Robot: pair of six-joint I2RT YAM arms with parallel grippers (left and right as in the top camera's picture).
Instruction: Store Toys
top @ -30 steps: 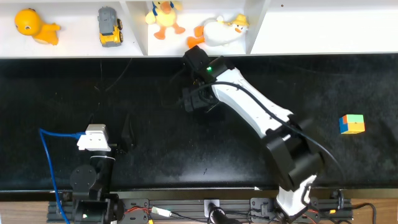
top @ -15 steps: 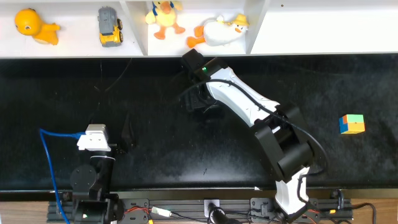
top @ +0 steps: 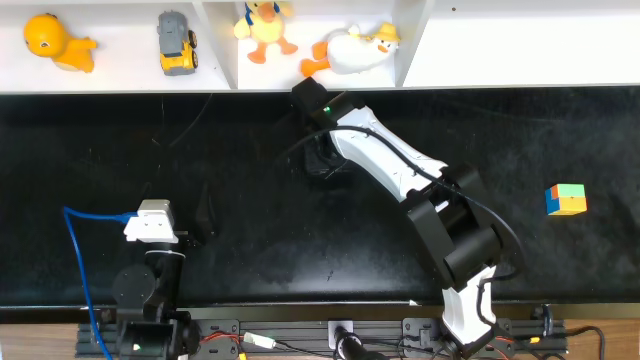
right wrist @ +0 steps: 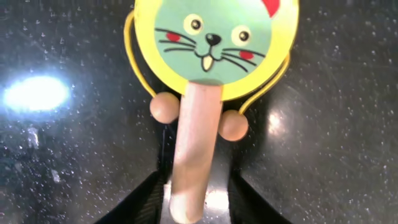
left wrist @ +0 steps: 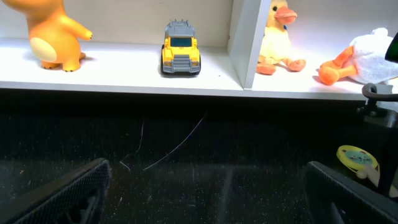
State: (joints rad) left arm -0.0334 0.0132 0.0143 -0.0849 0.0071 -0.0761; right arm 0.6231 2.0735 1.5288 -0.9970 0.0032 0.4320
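Note:
A rattle drum point(right wrist: 214, 46) with a green cat face, yellow rim and wooden handle point(right wrist: 189, 143) lies flat on the black table. My right gripper point(right wrist: 196, 202) is low over it, closing, one finger on each side of the handle's end. In the top view the right gripper point(top: 322, 160) is at the table's middle back, just in front of the shelf, and covers the toy. The left wrist view has the rattle drum point(left wrist: 357, 158) below the right gripper point(left wrist: 379, 99). My left gripper point(left wrist: 205, 205) is open and holds nothing, at the left front of the table point(top: 205, 212).
The white shelf point(top: 420, 45) along the back holds an orange dinosaur point(top: 55, 40), a yellow truck point(top: 177, 45), a yellow plush duck point(top: 265, 25) and a white plush duck point(top: 355, 50). A coloured cube point(top: 566, 199) lies at the right.
My right arm has drawn its gripper slightly right and down onto the spot by the shelf. The left arm has not moved.

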